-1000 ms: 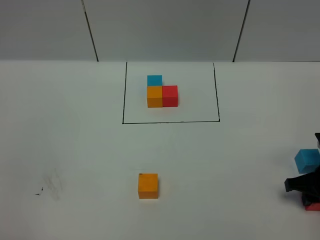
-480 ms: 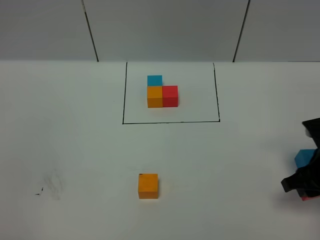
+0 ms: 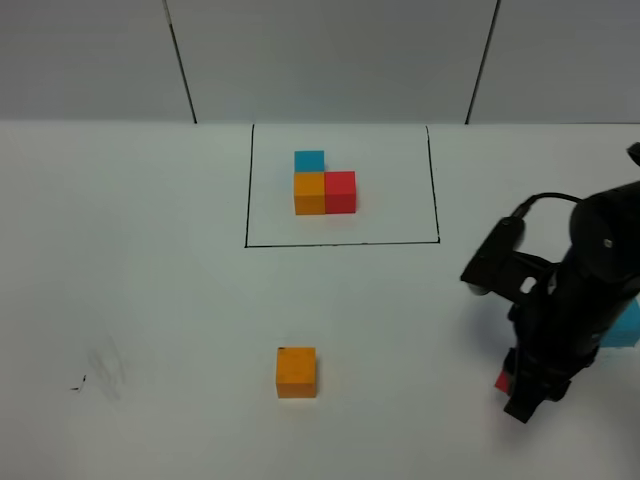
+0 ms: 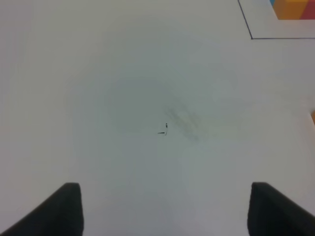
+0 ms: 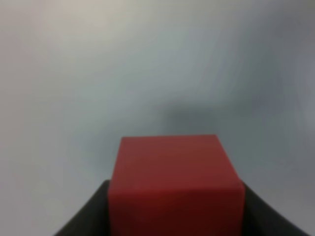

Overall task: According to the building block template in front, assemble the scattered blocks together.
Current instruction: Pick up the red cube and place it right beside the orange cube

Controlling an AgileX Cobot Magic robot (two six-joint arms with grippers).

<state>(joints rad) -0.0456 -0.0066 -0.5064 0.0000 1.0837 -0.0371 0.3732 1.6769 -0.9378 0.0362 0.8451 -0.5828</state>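
A second ago my right gripper (image 3: 517, 392) worked at the right edge of the white table (image 3: 150, 300). Now it has swung inward, carrying the plain red matte cube (image 5: 174, 182) with it. That cube sits clamped between my dark fingers (image 5: 86, 221), one against each side face, its top showing. The light blue matte cube (image 3: 628, 326) peeks out behind my arm. The orange matte cube (image 3: 296, 371) lies well to the left, unmoved. The black-outlined L-shaped template of three joined cubes (image 3: 322, 185) stands farther back. My left gripper (image 4: 170, 211) hangs spread wide over bare table.
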